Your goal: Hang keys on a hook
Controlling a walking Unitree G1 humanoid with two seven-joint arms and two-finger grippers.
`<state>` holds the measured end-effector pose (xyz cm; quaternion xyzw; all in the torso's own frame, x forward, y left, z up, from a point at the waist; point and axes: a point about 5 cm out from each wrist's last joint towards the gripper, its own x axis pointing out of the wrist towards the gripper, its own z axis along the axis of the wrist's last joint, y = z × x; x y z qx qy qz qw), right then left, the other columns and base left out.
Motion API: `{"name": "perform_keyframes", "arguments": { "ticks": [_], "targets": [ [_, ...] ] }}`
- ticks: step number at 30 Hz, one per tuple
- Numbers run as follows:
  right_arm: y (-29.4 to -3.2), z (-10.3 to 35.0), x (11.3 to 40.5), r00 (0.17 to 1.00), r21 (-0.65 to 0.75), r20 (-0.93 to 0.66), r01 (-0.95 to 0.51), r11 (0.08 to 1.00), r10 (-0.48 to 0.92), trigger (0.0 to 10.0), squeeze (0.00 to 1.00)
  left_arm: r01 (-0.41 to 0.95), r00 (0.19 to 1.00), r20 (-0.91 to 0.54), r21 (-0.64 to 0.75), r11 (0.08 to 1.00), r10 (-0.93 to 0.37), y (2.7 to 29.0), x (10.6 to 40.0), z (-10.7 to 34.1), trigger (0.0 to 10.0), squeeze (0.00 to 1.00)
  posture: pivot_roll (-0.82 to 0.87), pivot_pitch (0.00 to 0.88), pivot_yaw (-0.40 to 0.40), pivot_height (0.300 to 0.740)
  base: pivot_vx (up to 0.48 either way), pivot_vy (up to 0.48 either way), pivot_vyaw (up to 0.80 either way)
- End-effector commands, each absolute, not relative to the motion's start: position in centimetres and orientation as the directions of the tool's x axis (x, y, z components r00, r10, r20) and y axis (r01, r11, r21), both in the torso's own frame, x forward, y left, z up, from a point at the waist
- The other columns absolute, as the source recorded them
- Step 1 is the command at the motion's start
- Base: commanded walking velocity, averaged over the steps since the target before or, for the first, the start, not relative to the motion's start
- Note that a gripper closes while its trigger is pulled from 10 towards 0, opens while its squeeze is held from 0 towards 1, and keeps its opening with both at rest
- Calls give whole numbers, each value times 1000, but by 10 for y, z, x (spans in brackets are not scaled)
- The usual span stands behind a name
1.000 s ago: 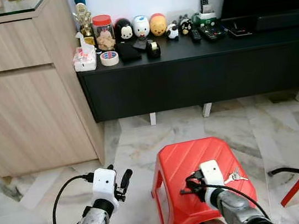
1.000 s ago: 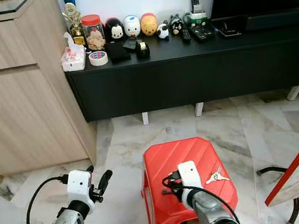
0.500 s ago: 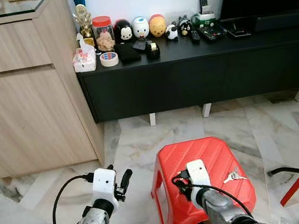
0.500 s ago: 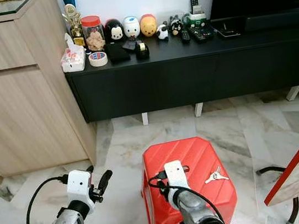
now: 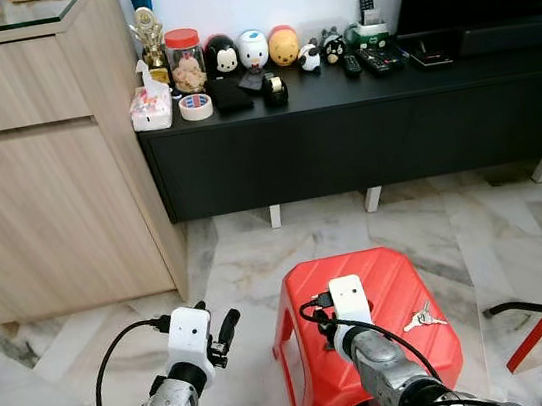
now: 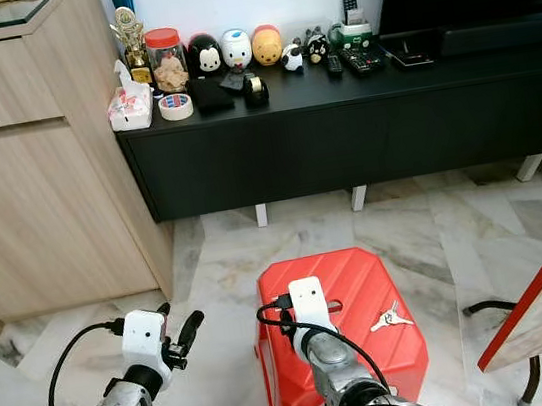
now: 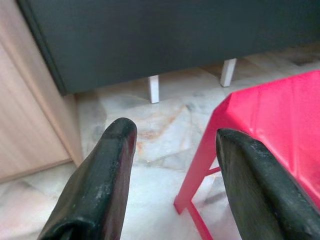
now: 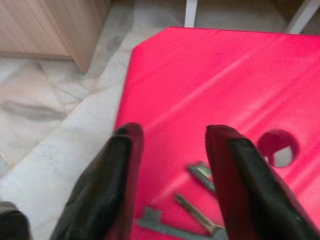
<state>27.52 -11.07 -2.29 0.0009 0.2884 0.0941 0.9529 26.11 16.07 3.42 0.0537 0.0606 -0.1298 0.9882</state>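
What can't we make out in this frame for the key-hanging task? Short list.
- Hook: none identifiable in the head views; the wall above the black TV console is cut off by the top edge.
- Small dark keys on the red plastic stool: blurred in the right wrist view, partly cut by the bottom edge, so the count is unclear.
- Right hand: fingers open over the stool; whether they touch it can't be judged.
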Motion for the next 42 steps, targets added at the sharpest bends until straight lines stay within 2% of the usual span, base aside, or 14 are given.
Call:
{"name": "perform_keyframes", "arguments": {
  "ticks": [1,3,19,36,42],
  "targets": [
    [-164,-31,262,830,35,-548,-98,995,101,10000,0,257,960,-142,108,960,-240,165,259,32,10000,0,77,0,-82,599,0,0,0],
    [-170,-28,264,843,24,-531,-94,995,93,10000,0,256,960,-143,109,961,-240,165,259,32,10000,0,77,0,-82,599,0,0,0],
    [-145,-3,290,897,55,-411,-151,987,160,10000,0,255,961,-142,110,961,-239,165,259,32,10000,0,77,0,-80,599,0,0,0],
    [-139,-12,285,838,26,-509,-211,977,194,10000,0,256,960,-143,110,960,-240,165,258,31,10000,0,77,0,-80,599,0,0,0],
    [-125,-15,286,807,20,-563,-203,979,179,10000,0,255,960,-146,110,961,-238,166,258,31,10000,0,79,0,-81,599,0,0,0]
  ]
}}
